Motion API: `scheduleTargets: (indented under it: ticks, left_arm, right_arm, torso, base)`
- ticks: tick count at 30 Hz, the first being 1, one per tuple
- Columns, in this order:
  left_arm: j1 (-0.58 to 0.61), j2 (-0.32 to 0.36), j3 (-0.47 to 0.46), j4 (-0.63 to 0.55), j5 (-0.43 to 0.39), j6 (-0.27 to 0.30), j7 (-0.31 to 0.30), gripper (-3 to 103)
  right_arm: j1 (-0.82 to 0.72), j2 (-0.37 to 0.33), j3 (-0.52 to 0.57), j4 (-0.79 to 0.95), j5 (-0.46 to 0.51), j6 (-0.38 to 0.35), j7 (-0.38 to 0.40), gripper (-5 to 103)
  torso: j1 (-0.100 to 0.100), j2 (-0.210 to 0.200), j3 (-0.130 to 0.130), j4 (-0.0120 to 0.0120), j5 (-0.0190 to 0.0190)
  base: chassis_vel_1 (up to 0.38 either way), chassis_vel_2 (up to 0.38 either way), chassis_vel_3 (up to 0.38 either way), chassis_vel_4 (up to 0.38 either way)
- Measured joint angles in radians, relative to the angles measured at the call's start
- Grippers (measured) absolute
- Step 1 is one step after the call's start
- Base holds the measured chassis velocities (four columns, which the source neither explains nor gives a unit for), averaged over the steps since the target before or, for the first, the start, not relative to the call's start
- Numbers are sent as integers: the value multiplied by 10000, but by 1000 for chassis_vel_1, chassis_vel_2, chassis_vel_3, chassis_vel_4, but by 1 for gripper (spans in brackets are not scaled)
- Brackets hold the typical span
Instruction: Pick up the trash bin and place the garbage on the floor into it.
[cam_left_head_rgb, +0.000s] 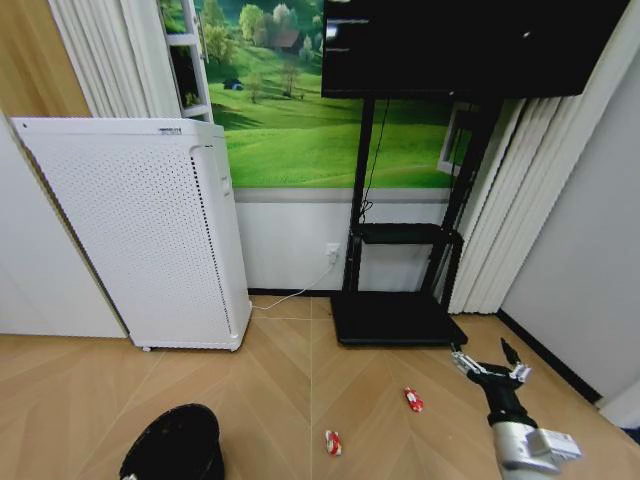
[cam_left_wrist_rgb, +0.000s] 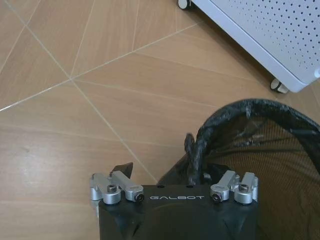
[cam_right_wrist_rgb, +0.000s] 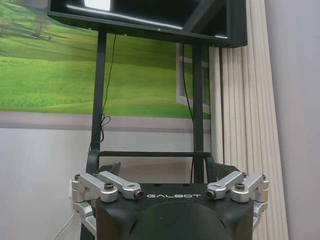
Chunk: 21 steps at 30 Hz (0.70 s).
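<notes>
On the near left floor, our left end effector (cam_left_wrist_rgb: 192, 155) is closing on the rim of the trash bin (cam_left_head_rgb: 175, 445); light, springy mesh. Right end effector (cam_left_head_rgb: 490, 365) hangs wide, near the garbage (cam_left_head_rgb: 413, 400).

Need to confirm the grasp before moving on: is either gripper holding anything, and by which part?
The left gripper is still closing on the bin's rim, not yet holding it. The right gripper is open and empty, held above the floor.
</notes>
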Motion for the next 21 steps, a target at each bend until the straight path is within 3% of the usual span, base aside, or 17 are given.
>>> scheduleTargets:
  ticks: [5, 11, 16, 21]
  left_arm:
    - [-697, 326, 331, 560, 47, 12, -4, 61]
    - [-756, 383, 417, 593, 39, -12, 56, 45]
    - [-673, 438, 401, 567, 62, -216, 342, 24]
    - [-614, 501, 327, 446, 172, -401, 635, 8]
  right_arm:
    - [-110, 30, -34, 143, -15, 58, -138, 100]
    - [-144, 69, -33, 177, -16, 116, -177, 100]
    - [-139, 119, -13, 108, -28, 127, -78, 100]
    - [-87, 113, 22, -31, -50, 202, 75, 100]
  torso:
    - [0, 0, 0, 0, 0]
    - [0, 0, 0, 6, 0]
    - [0, 0, 0, 4, 0]
    - [0, 0, 0, 2, 1]
  base:
    - [0, 0, 0, 0]
    - [0, 0, 0, 0]
    - [0, 0, 0, 0]
    - [0, 0, 0, 0]
